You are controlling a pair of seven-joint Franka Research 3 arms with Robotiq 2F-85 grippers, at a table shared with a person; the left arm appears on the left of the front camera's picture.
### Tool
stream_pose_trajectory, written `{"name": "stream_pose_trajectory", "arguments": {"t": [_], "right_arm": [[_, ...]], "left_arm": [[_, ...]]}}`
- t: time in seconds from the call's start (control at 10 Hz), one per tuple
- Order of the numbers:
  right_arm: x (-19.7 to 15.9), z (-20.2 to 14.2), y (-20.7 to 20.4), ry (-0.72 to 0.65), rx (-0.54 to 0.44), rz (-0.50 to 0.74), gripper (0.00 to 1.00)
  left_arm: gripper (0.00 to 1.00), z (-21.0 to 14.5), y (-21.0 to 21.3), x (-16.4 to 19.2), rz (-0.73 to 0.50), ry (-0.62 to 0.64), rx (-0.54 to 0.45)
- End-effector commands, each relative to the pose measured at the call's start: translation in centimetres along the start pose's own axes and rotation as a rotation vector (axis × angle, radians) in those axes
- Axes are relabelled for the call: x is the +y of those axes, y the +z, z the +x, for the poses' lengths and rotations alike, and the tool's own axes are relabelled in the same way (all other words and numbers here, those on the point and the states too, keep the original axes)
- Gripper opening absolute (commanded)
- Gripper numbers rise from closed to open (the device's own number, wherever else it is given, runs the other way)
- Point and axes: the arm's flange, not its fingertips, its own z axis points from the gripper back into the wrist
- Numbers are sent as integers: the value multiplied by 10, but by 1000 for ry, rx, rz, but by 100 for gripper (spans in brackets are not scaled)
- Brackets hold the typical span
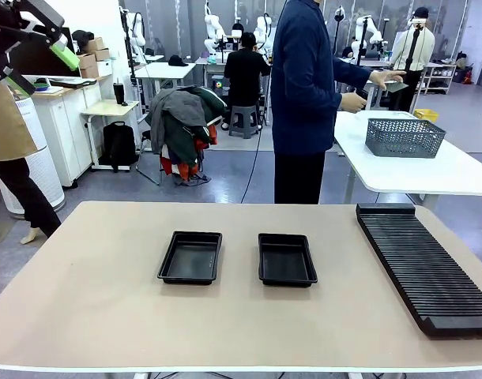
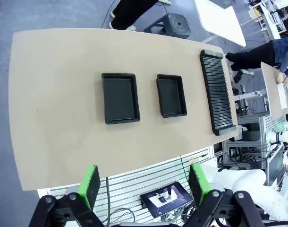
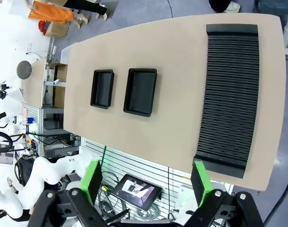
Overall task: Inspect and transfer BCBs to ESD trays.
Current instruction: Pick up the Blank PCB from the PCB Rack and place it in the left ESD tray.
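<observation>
The ESD trays sit side by side in the middle of the tan surface [image 1: 91, 300], the left tray [image 1: 191, 258] and the right tray [image 1: 286, 259] a little apart, both floors bare, so by my reading no BCBs have been transferred yet. A long ribbed rack [image 1: 421, 264] lies along the right edge of the frame. At the top of the front view a person [image 1: 304, 95] faces a side table at upper right, near a grey basket [image 1: 404, 136], one hand [image 1: 353, 101] held out; what it holds is too small to tell. The left tool [image 2: 144, 187] hangs high above the surface with its green pads spread wide and nothing between them. The right tool [image 3: 146, 182] is just as high, spread and empty. The step in hand looks like waiting for a board. To do it well, I would hold both tools clear until a board is offered, pinch it by its edges and not its face, carry it level, line it up squarely with the nearer tray's rim and lower it flat onto the floor.
</observation>
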Motion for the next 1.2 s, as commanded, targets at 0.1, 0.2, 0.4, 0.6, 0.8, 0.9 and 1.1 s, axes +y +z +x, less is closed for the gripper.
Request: {"name": "stream_pose_trajectory", "arguments": {"t": [0.1, 0.2, 0.4, 0.6, 0.8, 0.9, 1.1], "right_arm": [[-5, 6, 7, 21, -2, -2, 100], [-5, 6, 9, 18, -5, -5, 100], [-7, 8, 11, 14, -5, -8, 100], [-6, 9, 10, 14, -2, -9, 100], [-5, 8, 8, 11, 4, -11, 100], [-3, 8, 8, 13, -1, -18, 100], [-2, 8, 6, -4, -9, -8, 100]], "left_arm": [[100, 7, 5, 1, 48, 30, 30], [100, 8, 6, 1, 45, 28, 32], [100, 11, 6, 1, 50, 35, 41], [100, 13, 6, 1, 58, 35, 56], [100, 14, 6, 2, 59, 30, 67], [100, 14, 8, 1, 72, 28, 69], [100, 13, 1, 1, 37, 7, 46]]}}
